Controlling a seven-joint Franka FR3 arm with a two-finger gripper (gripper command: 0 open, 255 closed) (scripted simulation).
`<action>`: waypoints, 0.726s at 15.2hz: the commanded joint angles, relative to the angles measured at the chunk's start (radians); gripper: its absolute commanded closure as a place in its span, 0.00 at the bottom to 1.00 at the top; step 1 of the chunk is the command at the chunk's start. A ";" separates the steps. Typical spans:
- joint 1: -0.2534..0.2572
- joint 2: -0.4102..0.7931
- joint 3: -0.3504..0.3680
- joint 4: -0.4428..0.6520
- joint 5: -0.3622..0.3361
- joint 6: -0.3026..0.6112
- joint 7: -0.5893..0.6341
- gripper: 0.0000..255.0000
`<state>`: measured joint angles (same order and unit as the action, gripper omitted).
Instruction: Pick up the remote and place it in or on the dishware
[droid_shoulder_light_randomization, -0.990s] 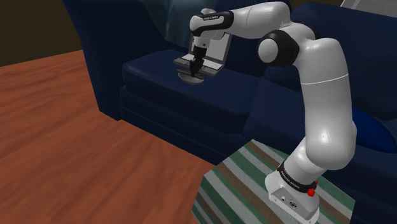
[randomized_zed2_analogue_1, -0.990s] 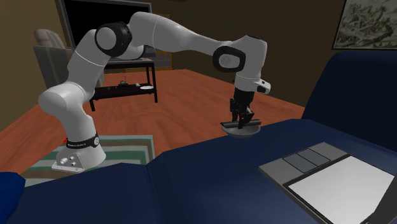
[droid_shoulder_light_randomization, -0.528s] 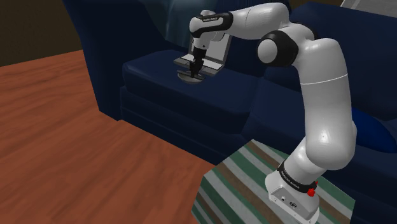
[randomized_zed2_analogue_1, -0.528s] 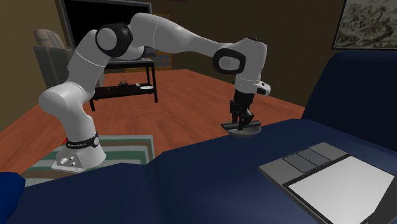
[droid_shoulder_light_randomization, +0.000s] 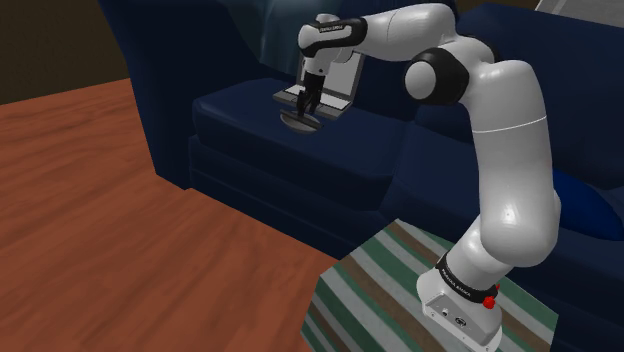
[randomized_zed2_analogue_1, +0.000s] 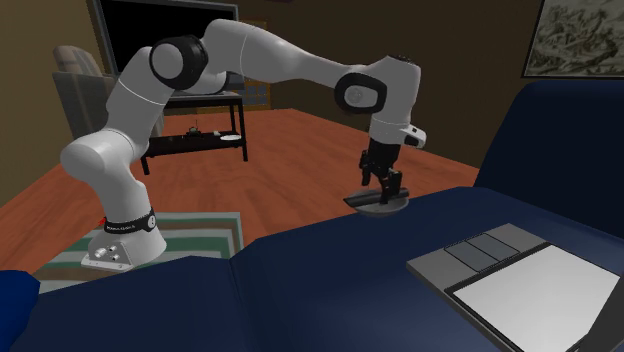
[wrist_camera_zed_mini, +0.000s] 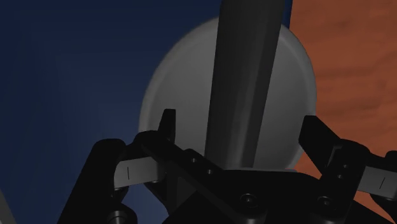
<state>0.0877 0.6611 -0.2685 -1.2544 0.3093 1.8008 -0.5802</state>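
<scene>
1 remote and 1 dish, and as things lie I judge them to be together. Reading the second exterior view from its left, the arm's base (randomized_zed2_analogue_1: 120, 245) sits on a striped rug (randomized_zed2_analogue_1: 205, 232), with a dark side table (randomized_zed2_analogue_1: 195, 140) behind it on the wooden floor (randomized_zed2_analogue_1: 300, 140). The arm arches over to the blue sofa seat (randomized_zed2_analogue_1: 330, 290), where the gripper (randomized_zed2_analogue_1: 384, 188) hangs just above a shallow grey dish (randomized_zed2_analogue_1: 395, 209) near the cushion's front edge. Further right on the same seat, well apart from the dish, lies a laptop (randomized_zed2_analogue_1: 520, 275).

In the wrist view the remote (wrist_camera_zed_mini: 245, 70) is a long dark slab lying across the dish, and its far end runs out past the rim. The 2 fingers (wrist_camera_zed_mini: 167, 124) stand apart with a gap on each side of the remote, so the tool is spread and grips nothing.

I expect the remote to be light, rigid and smooth-sided. If I had to retake it, I would close across its narrow width near the middle so it cannot pivot. My worry is that it bridges the rim rather than lying flat, and the dish rests on a soft cushion, so a nudge could rock or slide it. A straight lift away looks safest.
</scene>
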 joint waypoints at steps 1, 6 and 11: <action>-0.008 -0.002 -0.002 0.047 -0.003 -0.049 0.006 0.00; -0.020 0.001 -0.003 0.113 -0.006 -0.110 0.012 0.00; -0.020 0.001 -0.003 0.113 -0.006 -0.110 0.012 0.00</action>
